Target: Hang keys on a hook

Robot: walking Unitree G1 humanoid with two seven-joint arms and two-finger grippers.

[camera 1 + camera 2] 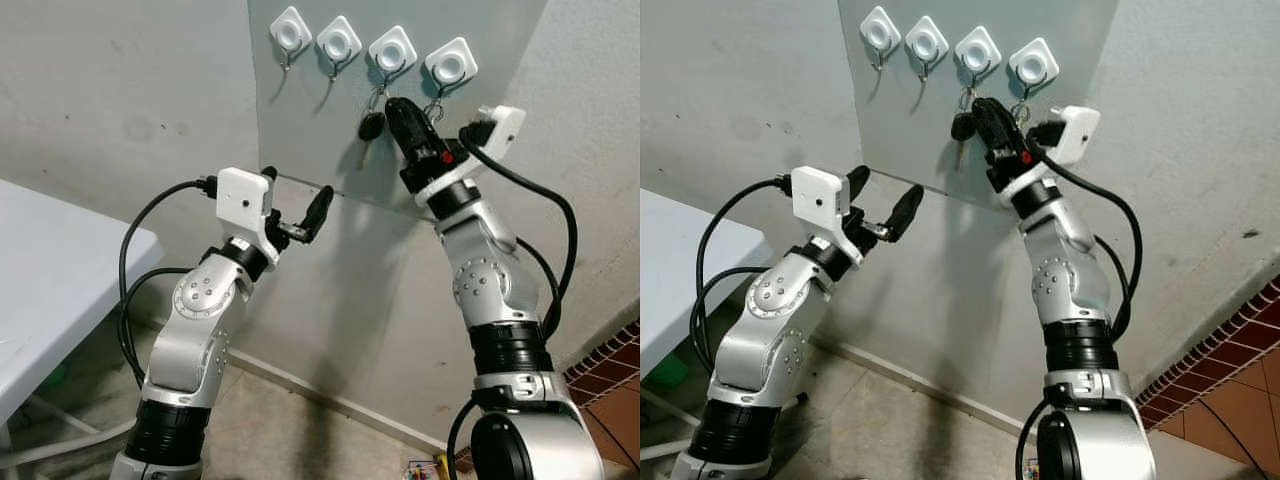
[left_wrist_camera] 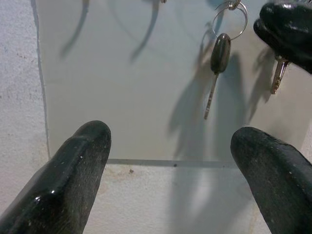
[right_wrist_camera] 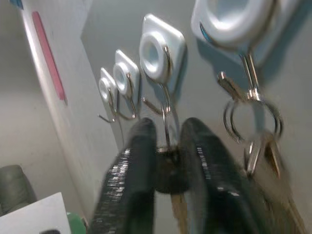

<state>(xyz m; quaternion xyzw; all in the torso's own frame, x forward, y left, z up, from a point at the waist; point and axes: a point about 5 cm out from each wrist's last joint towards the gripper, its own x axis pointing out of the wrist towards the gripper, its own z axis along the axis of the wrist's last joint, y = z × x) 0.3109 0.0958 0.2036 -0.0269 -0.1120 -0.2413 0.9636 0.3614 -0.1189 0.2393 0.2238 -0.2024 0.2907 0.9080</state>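
The right end effector is up at the wall, its fingers clear of the black-headed key. The key's ring is on the third hook, right above. The key hangs straight down, tip pointing to the floor. The left end effector waits lower, wide open and empty.

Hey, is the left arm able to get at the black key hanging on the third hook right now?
Probably yes. The left end effector is open, below and to the left of the black key, with bare panel between. But the right end effector is beside that key, crowding the spot.
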